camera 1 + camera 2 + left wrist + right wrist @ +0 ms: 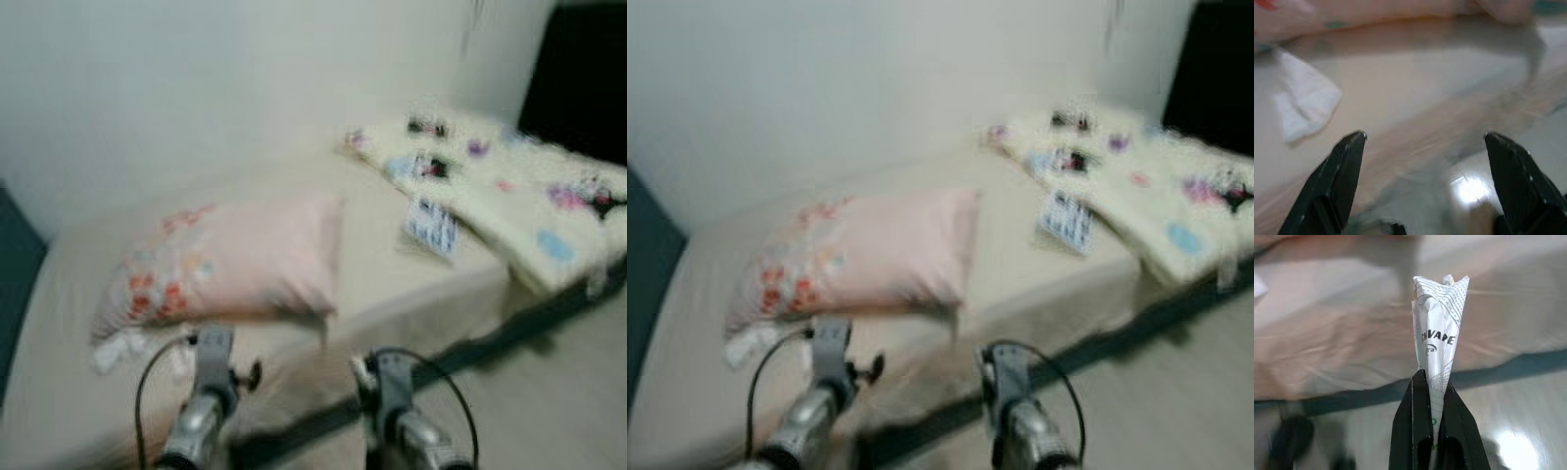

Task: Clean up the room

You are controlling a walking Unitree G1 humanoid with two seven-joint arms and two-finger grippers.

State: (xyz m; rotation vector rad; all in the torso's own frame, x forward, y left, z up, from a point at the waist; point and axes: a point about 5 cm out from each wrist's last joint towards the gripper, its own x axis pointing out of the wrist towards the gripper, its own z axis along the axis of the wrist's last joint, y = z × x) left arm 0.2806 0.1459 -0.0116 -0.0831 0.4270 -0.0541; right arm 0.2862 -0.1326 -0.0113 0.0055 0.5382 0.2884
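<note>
Right gripper [1432, 382] pinches a crumpled wrapper [1439, 328] at the bed [411, 294] edge — left gripper [1422, 139] gapes empty. The grip is narrow — walking could likely shake the wrapper loose.

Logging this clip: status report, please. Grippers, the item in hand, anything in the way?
Right gripper shut on crumpled printed wrapper, held at the bed edge. Left gripper open, holding nothing, white tissue ahead on the bed. Pillow beyond; head views blurred.
</note>
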